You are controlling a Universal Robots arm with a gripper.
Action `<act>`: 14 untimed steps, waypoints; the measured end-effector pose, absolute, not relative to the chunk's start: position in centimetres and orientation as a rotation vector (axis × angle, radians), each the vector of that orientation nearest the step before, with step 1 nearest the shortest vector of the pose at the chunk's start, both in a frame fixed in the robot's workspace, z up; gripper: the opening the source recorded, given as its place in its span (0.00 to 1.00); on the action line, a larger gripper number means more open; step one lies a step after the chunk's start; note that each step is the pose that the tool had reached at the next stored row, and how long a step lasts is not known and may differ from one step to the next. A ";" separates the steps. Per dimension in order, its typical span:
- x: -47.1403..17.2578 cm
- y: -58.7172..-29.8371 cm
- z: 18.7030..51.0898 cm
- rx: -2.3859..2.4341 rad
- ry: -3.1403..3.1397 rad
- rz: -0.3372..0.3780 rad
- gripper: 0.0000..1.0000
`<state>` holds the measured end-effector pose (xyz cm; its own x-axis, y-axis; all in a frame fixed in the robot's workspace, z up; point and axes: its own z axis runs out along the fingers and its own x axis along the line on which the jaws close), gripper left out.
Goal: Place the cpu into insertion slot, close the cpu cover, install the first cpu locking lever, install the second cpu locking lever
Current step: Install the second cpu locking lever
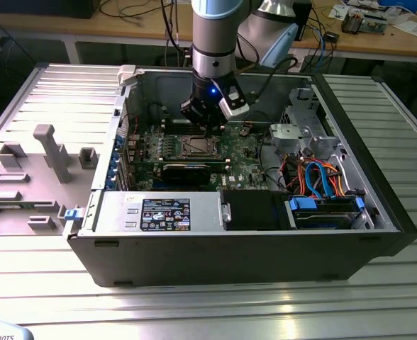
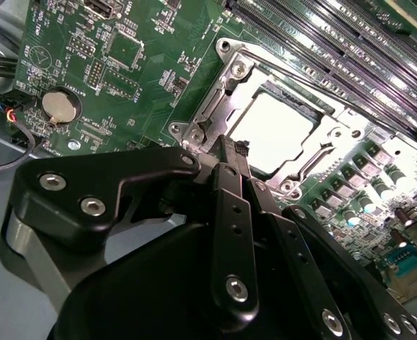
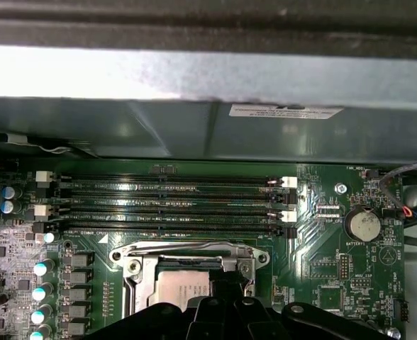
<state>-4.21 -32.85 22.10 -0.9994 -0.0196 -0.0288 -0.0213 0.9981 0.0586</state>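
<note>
Chip (image 2: 283,134) seated under its metal frame (image 2: 231,91); pincer (image 2: 230,152), fingers together and empty, should press the lever squarely.

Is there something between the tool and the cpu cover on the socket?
Nothing visible. In the second wrist view the tool sits directly at the edge of the cpu cover, which lies flat over the cpu.

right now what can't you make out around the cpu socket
- Near edge of the cpu and its cover: hidden by the pincer in both wrist views.
- Locking levers: whether latched, unclear; one wire bar shows in the first wrist view.
- Socket in the exterior view: too small, partly behind the arm.
</note>
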 end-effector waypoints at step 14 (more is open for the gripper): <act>-4.2 -33.0 22.1 -0.032 3.112 0.092 0.11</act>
